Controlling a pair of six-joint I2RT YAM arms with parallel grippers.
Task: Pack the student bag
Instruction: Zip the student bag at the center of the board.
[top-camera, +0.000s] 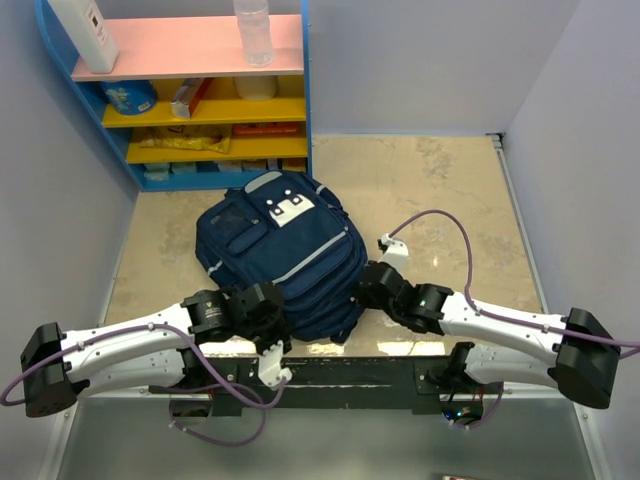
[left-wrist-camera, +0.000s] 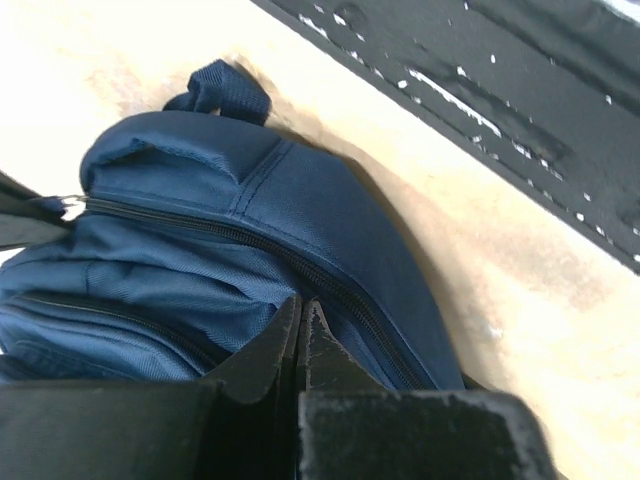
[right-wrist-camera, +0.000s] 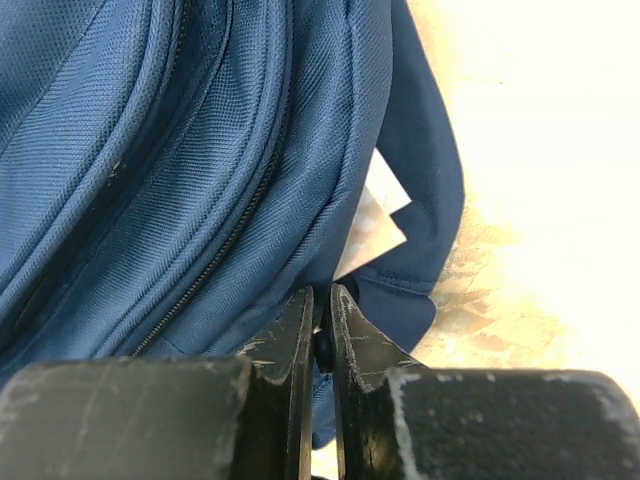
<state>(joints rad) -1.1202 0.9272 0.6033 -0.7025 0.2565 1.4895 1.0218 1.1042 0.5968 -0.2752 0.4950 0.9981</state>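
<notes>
Top view: shelf unit cut by upper edge, as are the white box & clear bottle on it. The goods on its lower levels are too small to name. Both arms' fingertips are lost btw wrist housings & the student bag.

Left wrist view: left gripper body blocks the bag's lower part. Jaws are pressed together; fabric between them or not, can't tell.

Right wrist view: bag runs off top & left edges. White tag is half tucked under a seam, print unreadable. Right gripper jaws prob. nip a dark bit of bag edge.
</notes>
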